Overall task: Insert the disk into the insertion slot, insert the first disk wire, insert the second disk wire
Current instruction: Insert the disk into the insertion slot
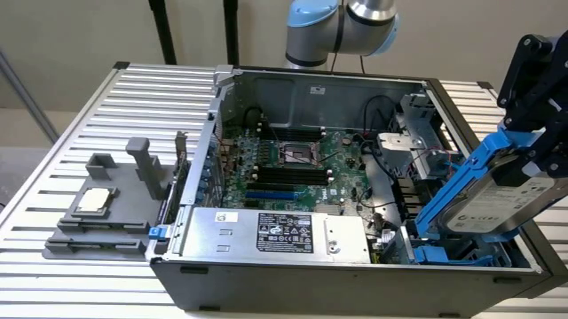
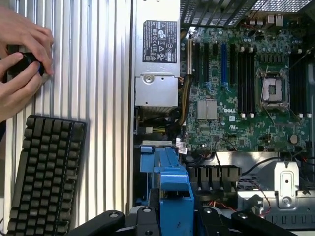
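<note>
The disk (image 1: 499,201), a silver-grey drive with a white label in a bright blue carrier frame (image 1: 461,176), hangs tilted over the front corner of the open computer case (image 1: 355,276) at the exterior view's right. My gripper (image 1: 533,149) is shut on it from above. Below the disk lies the drive bay (image 1: 448,254) with blue plastic parts in it. In the wrist view the blue carrier (image 2: 170,184) sits between my black fingers (image 2: 142,219), pointing toward the bay. Thin red and black wires (image 1: 437,158) run beside the metal drive cage.
A silver power-supply box (image 1: 275,232) (image 2: 156,59) fills the case's front. The motherboard (image 1: 293,166) lies behind it. A grey fixture (image 1: 98,206) stands on the slatted table (image 1: 71,286). A person's hands (image 2: 19,64) and a black keyboard (image 2: 44,172) are beside the case.
</note>
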Controlling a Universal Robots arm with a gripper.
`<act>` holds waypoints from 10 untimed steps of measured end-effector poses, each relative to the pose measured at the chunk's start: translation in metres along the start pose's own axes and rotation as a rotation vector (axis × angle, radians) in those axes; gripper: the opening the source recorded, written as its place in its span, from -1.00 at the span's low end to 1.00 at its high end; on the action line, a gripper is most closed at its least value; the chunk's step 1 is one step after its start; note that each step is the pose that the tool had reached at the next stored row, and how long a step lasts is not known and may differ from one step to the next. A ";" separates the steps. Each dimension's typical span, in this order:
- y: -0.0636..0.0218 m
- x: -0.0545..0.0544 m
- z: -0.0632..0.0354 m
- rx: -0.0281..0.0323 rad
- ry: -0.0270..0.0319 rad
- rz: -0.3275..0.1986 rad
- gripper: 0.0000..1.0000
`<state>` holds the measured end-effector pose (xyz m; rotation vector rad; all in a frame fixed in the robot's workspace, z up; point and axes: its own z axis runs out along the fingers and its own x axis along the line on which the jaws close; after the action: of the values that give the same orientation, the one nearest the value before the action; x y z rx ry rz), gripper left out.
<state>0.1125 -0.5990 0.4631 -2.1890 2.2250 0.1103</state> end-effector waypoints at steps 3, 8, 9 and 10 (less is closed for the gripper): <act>0.0009 0.000 0.0008 0.0110 -0.0003 -0.001 -0.36; 0.0067 0.000 0.0028 0.0218 0.0003 -0.001 -0.36; 0.0074 0.000 0.0031 0.0219 0.0011 -0.001 -0.36; 0.0075 0.000 0.0033 0.0219 0.0025 -0.001 -0.36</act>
<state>0.1048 -0.5989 0.4600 -2.1808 2.2152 0.0827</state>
